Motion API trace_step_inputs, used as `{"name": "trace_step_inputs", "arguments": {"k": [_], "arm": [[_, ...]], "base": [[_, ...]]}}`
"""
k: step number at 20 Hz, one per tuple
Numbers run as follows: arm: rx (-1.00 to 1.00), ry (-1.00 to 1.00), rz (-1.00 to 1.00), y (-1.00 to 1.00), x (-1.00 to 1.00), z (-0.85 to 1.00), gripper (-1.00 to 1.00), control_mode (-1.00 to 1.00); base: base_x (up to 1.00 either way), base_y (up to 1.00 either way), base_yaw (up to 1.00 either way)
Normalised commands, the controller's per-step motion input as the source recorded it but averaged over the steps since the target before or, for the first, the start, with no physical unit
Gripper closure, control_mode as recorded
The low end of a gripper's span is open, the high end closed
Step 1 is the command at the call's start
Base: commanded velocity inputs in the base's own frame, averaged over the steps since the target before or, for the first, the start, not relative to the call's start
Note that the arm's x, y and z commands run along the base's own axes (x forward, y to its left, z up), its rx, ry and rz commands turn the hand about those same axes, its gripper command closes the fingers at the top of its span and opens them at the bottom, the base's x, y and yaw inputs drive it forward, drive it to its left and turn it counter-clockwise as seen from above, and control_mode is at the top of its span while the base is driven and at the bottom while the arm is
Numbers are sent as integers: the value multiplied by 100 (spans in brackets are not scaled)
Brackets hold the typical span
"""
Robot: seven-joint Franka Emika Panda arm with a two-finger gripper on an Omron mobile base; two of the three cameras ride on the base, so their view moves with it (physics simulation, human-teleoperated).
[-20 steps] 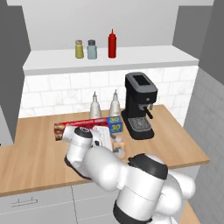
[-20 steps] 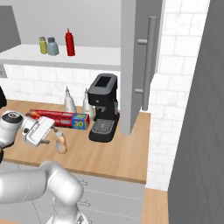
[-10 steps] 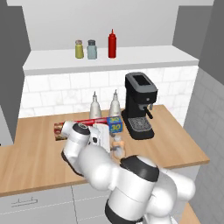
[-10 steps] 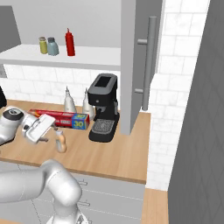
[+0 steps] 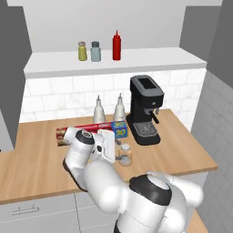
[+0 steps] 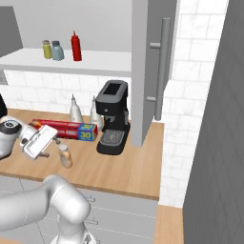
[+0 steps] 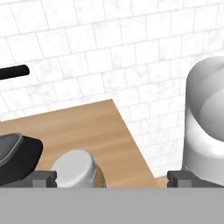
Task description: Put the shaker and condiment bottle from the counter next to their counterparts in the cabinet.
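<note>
Hand view, condiment bottle [image 7: 74, 170] between spread jaws

the wooden counter [image 5: 41, 159] carries a coffee machine [image 5: 145, 109] at 1 o'clock, a foil box [image 5: 88, 131] and two silvery bottles [image 5: 98, 110] at 12, and the condiment bottle [image 5: 125, 154] near centre. the cabinet shelf [image 5: 150, 58] holds the shaker [image 5: 82, 51], a grey-blue shaker [image 5: 95, 51] and a red squeeze bottle [image 5: 117, 46].

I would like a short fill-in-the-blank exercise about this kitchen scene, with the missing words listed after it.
1. On the cabinet shelf, the olive shaker stands beside the grey-blue ___.
2. The condiment bottle stands on the ___.
3. The foil box lies in front of two silvery ___.

Missing words: shaker; counter; bottles
</note>
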Motion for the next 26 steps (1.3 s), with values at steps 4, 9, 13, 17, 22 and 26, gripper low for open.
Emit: {"name": "trace_step_inputs", "arguments": {"k": [4,9,13,17,22,26], "arm": [[6,0,0,-11,11,25,-100,-100],[6,0,0,-30,54,-8,-100,-100],[1,0,3,-2,50,-8,-100,-100],[0,1,6,3,10,-56,-100,-100],[3,7,4,5,0,-61,-100,-100],[10,1,0,-1,0,-10,100,-100]], "base": [[0,0,0],[0,0,0],[0,0,0],[0,0,0],[0,0,0],[0,0,0]]}}
